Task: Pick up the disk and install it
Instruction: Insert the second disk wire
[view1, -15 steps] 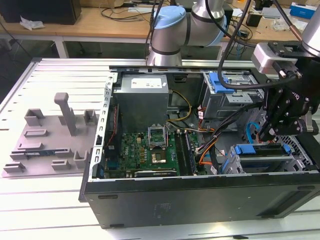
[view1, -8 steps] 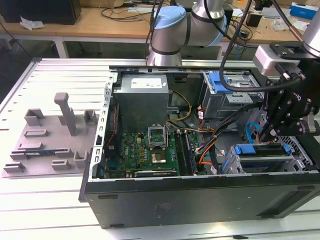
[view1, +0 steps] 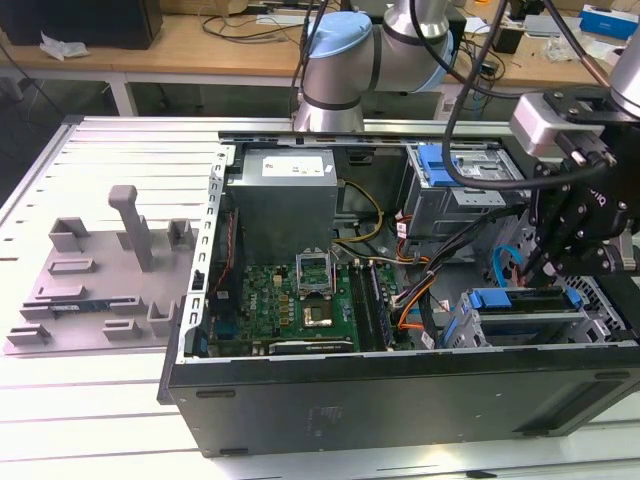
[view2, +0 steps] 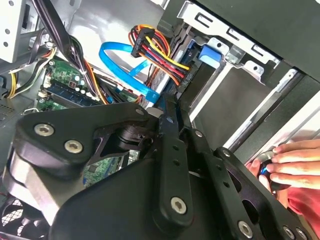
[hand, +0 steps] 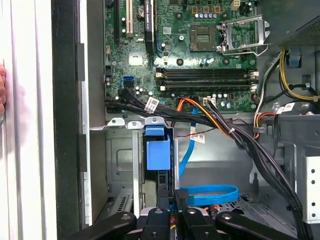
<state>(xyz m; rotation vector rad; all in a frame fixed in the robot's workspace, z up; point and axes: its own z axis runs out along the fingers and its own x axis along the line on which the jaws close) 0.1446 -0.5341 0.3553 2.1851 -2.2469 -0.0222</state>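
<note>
Hand (view1: 545, 268) low over the disk (view1: 525, 300)

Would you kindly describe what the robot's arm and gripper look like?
In the exterior view, the arm has silver-grey tubes with pale blue joint caps, and black cables loop along it. A light grey block sits at the wrist. The gripper is matt black, built of flat linkage bars joined by silver screws and pivots, seen close in both wrist views.
</note>
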